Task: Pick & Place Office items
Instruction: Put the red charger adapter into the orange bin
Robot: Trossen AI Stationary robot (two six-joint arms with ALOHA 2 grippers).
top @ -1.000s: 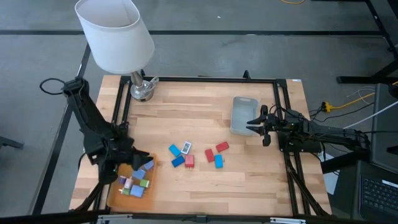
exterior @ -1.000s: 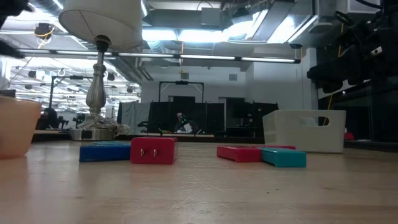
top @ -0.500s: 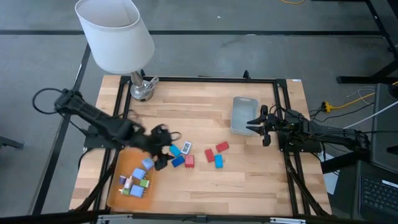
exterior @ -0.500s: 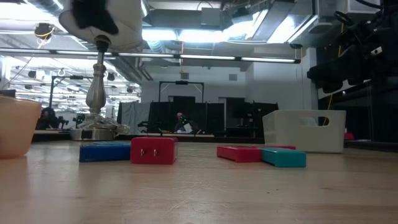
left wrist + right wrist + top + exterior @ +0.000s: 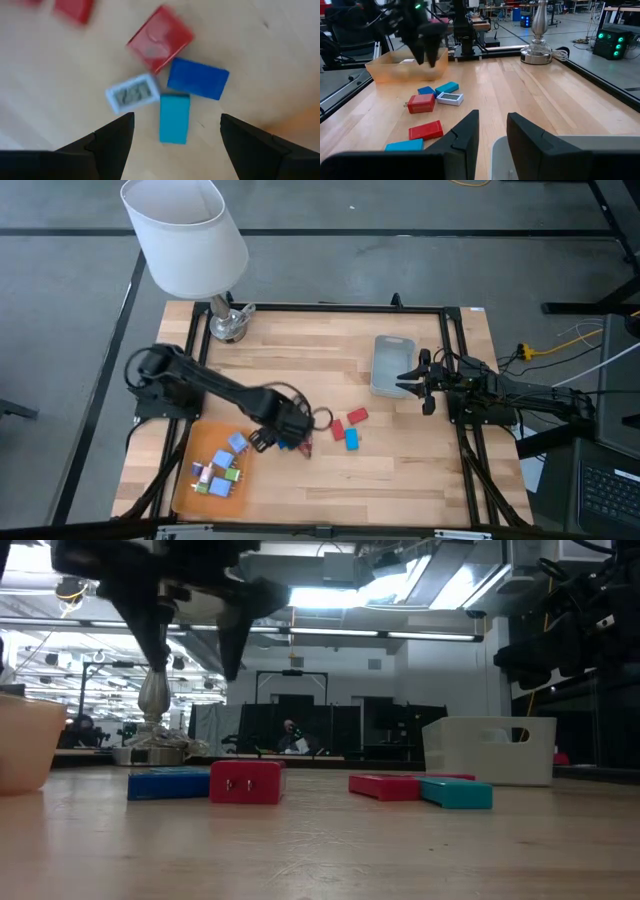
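My left gripper (image 5: pixel 296 432) hangs open over a cluster of tiny office items near the table's middle. In the left wrist view (image 5: pixel 177 131) its fingers stand apart above a teal piece (image 5: pixel 174 119), with a blue piece (image 5: pixel 198 78), a red piece (image 5: pixel 160 39) and a small white display piece (image 5: pixel 132 93) close by, all flat on the wood. The low view shows the fingers (image 5: pixel 235 640) well above the blue (image 5: pixel 168 783) and red (image 5: pixel 247 781) pieces. Two red pieces (image 5: pixel 356 416) and a teal one (image 5: pixel 351 439) lie farther right. My right gripper (image 5: pixel 412 380) waits, open a little, at the bin's right side.
The orange tray (image 5: pixel 183 498) at the near left corner holds several pieces (image 5: pixel 218 470). The grey-blue bin (image 5: pixel 392 365) stands right of centre. A lamp with a white shade (image 5: pixel 185 235) and metal foot (image 5: pixel 228 325) stands at the far left corner. A black frame rims the table.
My left arm has swung from above the orange tray toward the table's right, ending over the cluster of pieces near the middle. It has come down enough for its fingers to appear in the low view. The pieces and my right arm have stayed put.
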